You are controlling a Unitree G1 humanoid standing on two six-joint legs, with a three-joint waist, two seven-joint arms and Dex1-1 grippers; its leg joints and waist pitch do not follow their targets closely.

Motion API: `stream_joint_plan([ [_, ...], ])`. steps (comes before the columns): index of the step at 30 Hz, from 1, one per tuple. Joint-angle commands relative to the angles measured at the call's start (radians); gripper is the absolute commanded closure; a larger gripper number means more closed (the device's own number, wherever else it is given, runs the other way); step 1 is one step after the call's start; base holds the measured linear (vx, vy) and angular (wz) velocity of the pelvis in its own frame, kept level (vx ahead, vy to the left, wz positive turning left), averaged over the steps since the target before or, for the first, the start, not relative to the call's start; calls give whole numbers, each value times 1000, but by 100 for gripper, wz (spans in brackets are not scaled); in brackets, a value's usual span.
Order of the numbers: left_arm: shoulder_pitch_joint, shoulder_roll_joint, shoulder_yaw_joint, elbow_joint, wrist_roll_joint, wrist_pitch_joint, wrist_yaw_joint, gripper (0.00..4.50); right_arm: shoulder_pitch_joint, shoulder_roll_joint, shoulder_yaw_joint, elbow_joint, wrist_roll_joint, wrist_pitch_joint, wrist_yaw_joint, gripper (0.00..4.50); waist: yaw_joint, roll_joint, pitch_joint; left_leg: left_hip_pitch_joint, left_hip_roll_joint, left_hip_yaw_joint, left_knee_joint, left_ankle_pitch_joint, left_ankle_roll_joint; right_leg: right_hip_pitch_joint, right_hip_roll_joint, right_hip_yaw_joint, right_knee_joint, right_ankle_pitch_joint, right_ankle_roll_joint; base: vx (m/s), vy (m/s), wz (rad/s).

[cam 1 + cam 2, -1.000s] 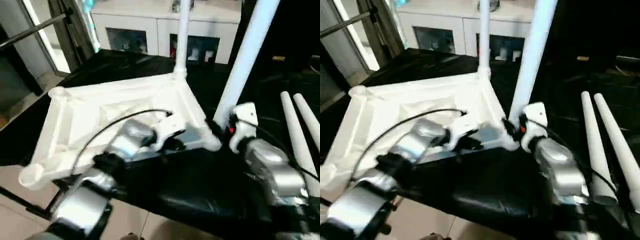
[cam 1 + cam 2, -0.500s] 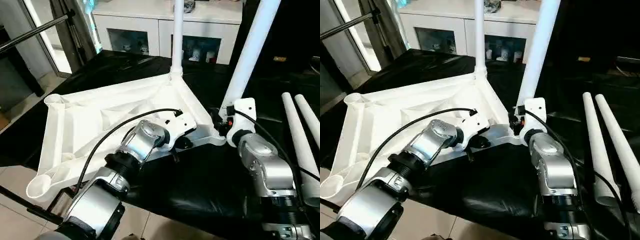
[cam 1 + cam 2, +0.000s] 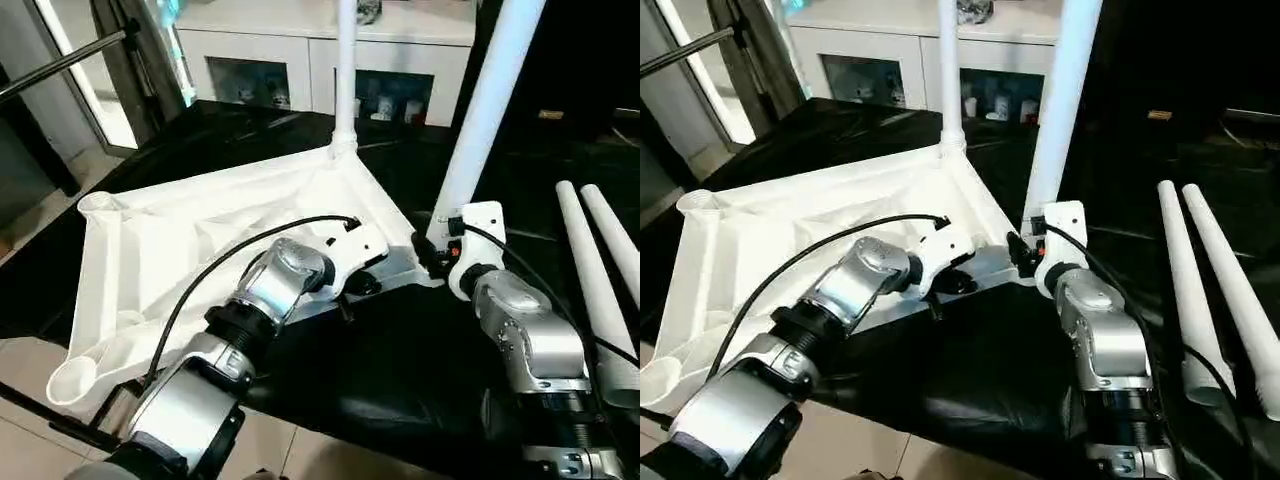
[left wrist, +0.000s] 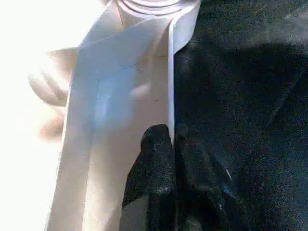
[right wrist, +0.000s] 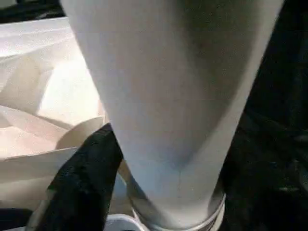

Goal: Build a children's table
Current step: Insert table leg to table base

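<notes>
Table top (image 3: 190, 240) lies underside up on the black work surface (image 3: 400, 370), near its left edge. Left gripper (image 4: 171, 144): fingers pressed together, pinching the top's near rim wall. Right gripper (image 3: 432, 252): fingers spread either side of the base of a leg (image 3: 485, 110) standing in the near right corner socket, not clamped on it. Second leg (image 3: 345, 70) upright in the far corner. Two loose legs (image 3: 600, 280) lie at the surface's right edge. White cabinet (image 3: 300, 60) behind.

Silver forearms (image 3: 270, 290), white wrist housings, black cables, black fingers (image 4: 156, 168).
</notes>
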Motion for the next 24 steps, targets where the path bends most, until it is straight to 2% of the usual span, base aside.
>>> stream_joint_plan([
  [1, -35, -23, -5, -73, -25, -50, 2, 450, 24, 38, 68, 59, 57, 73, 71, 102, 6, -12, -47, 10, 65, -41, -79, -354, 25, 29, -89, 52, -97, -488, -81, 0, 0, 0],
  [4, -23, 0, -10, -95, -32, -62, -32, 450, 13, 11, 46, 38, 76, 67, 105, 81, 7, -12, -51, 7, 67, -39, -77, -318, 32, 35, -88, 54, -87, -423, -107, 0, 0, 0],
  [8, -10, 20, -22, -120, -37, -88, -73, 450, -7, -11, 24, 47, 66, 50, 109, 50, 10, -13, -61, -3, 68, -34, -67, -224, 52, 44, -88, 56, -64, -261, -164, 0, 0, 0],
  [9, -5, 24, -25, -131, -37, -84, -83, 450, -12, -19, 21, 53, 67, 47, 115, 47, 14, -12, -66, 3, 69, -30, -59, -182, 65, 41, -87, 56, -57, -185, -193, 0, 0, 0],
  [10, -3, 25, -27, -135, -37, -83, -86, 450, -14, -22, 20, 55, 68, 47, 117, 47, 16, -11, -68, 2, 70, -30, -57, -164, 70, 42, -87, 57, -51, -154, -204, 0, 0, 0],
  [11, 3, 29, -30, -144, -38, -82, -95, 450, -19, -29, 18, 57, 69, 48, 124, 47, 18, -12, -75, -4, 69, -31, -50, -104, 86, 50, -86, 56, -37, -69, -220, 0, 0, 0],
  [12, 3, 29, -30, -144, -38, -82, -95, 450, -19, -29, 18, 57, 69, 48, 124, 47, 21, -11, -77, -4, 69, -30, -47, -76, 96, 48, -85, 56, -31, -26, -229, 0, 0, 0],
  [13, 7, 35, -37, -154, -39, -88, -110, 450, -25, -37, 17, 57, 73, 48, 134, 47, 25, -9, -86, -5, 68, -31, -36, -12, 122, 48, -84, 56, -16, 75, -246, 0, 0, 0],
  [14, 8, 36, -38, -156, -40, -88, -114, 450, -26, -38, 18, 57, 74, 48, 136, 47, 27, -10, -89, -8, 67, -30, -29, 22, 140, 47, -82, 56, -9, 127, -252, 0, 0, 0],
  [15, 14, 43, -41, -169, -43, -88, -128, 450, -31, -52, 21, 56, 79, 48, 155, 47, 30, -12, -87, -14, 64, -29, -23, 62, 172, 43, -82, 54, -2, 179, -263, 0, 0, 0],
  [17, 19, 51, -44, -179, -46, -90, -140, 450, -32, -68, 25, 51, 86, 53, 179, 47, 34, -11, -85, -16, 66, -28, -18, 31, 189, 40, -86, 53, -3, 139, -269, 0, 0, 0],
  [18, 20, 53, -45, -181, -47, -91, -142, 450, -32, -70, 26, 49, 87, 55, 183, 47, 37, -10, -86, -18, 68, -28, -17, 20, 191, 39, -86, 52, -4, 106, -265, 0, 0, 0],
  [19, 22, 58, -48, -185, -49, -96, -150, 450, -32, -78, 29, 46, 88, 56, 196, 47, 38, -10, -80, -19, 70, -27, -19, -13, 184, 36, -83, 50, -10, 45, -257, 0, 0, 0],
  [20, 26, 69, -51, -192, -53, -102, -163, 450, -28, -94, 36, 36, 90, 55, 219, 47, 38, -9, -77, -17, 71, -27, -22, -38, 175, 35, -83, 50, -15, 6, -253, 0, 0, 0],
  [22, 28, 76, -51, -195, -55, -107, -167, 450, -25, -104, 38, 28, 92, 55, 232, 47, 36, -10, -71, -13, 73, -26, -29, -119, 128, 33, -83, 52, -28, -118, -230, 0, 0, 0],
  [24, 30, 83, -51, -198, -56, -111, -172, 450, -20, -114, 38, 19, 96, 58, 243, 47, 35, -10, -69, -11, 73, -26, -33, -154, 99, 31, -83, 54, -32, -166, -216, 0, 0, 0],
])
